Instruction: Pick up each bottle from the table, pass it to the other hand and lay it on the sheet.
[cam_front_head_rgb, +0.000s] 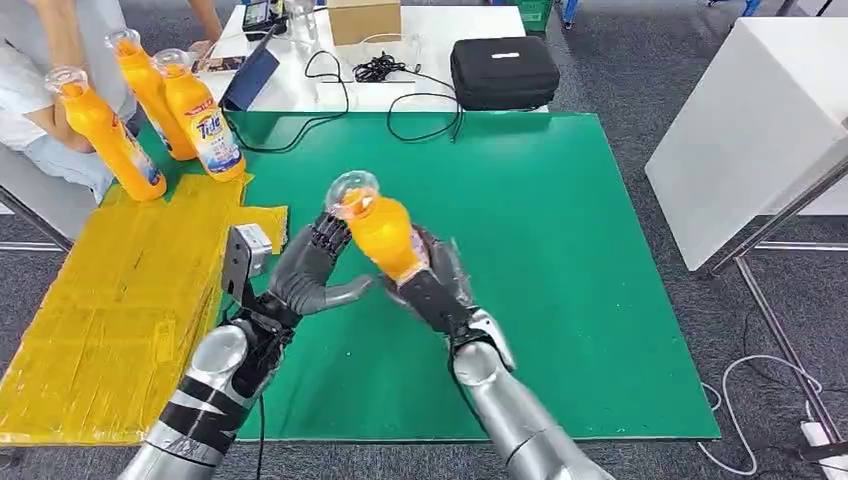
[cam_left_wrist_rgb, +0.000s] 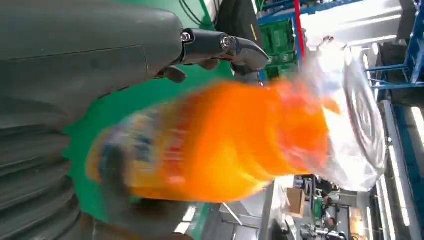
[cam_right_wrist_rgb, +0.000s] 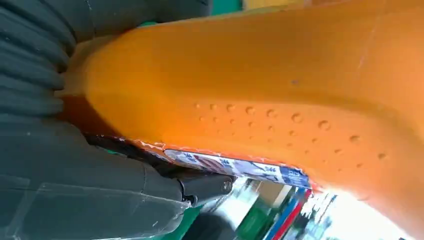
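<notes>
Bottle (cam_front_head_rgb: 384, 232) gripped by right hand (cam_front_head_rgb: 436, 284) (left hand (cam_front_head_rgb: 312, 268) beside).

Bottle (cam_front_head_rgb: 383, 232) between hands, sheet (cam_front_head_rgb: 120, 300) left.

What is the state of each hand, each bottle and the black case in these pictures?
Right hand: grips the lower body of the orange plastic bottle.
Left hand: open beside the bottle, fingers spread near it.
Orange plastic bottle with clear cap: held above the green mat, tilted.
Three orange bottles near the yellow sheet: upright.
Black zip case: closed.
</notes>
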